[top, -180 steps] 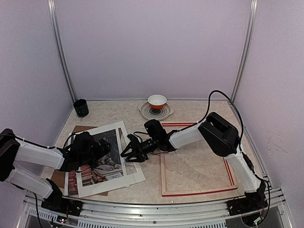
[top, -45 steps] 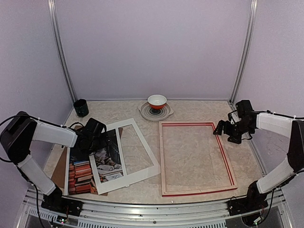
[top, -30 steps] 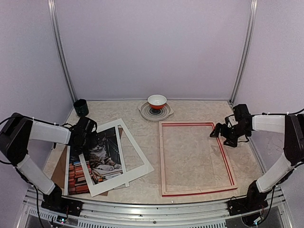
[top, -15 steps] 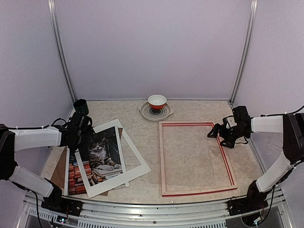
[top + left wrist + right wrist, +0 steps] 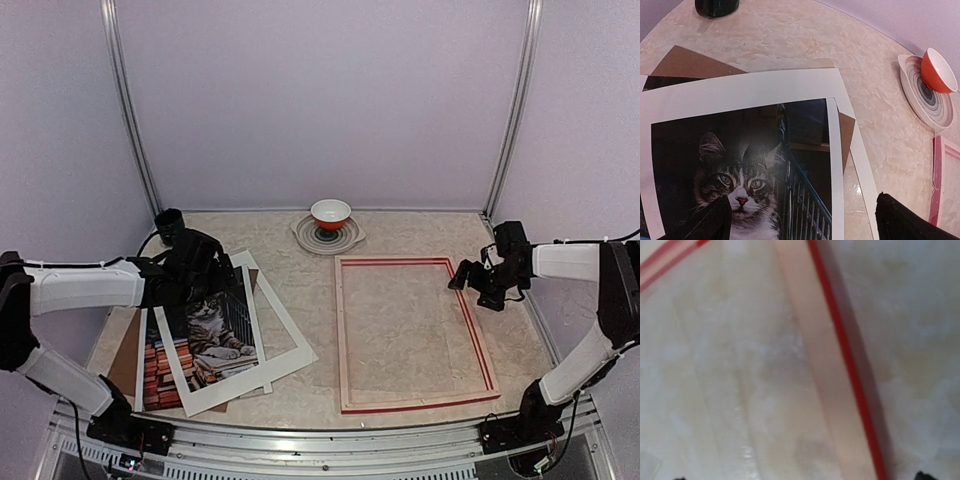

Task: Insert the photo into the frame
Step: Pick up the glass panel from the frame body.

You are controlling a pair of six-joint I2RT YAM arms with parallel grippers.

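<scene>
The photo (image 5: 205, 335), a cat print with reddish books, lies at the left on a brown backing board (image 5: 123, 352). A white mat (image 5: 285, 335) lies tilted over it, and the cat shows through the cut-out. My left gripper (image 5: 210, 272) hovers over the mat's far edge, open and empty. In the left wrist view its fingers (image 5: 905, 220) straddle the photo (image 5: 740, 185) and the mat (image 5: 740, 92). The frame (image 5: 343, 340) lies back up at centre right. My right gripper (image 5: 468, 280) is open above the frame's right rail (image 5: 825, 375).
An orange-and-white bowl (image 5: 331, 213) sits on a striped plate (image 5: 345, 238) at the back centre. A dark cup (image 5: 170, 227) stands at the back left. Metal posts and purple walls enclose the table.
My left gripper has moved up and back over the mat's far edge. Over the earlier frames the mat slid left over the photo. My right gripper has moved far right.
</scene>
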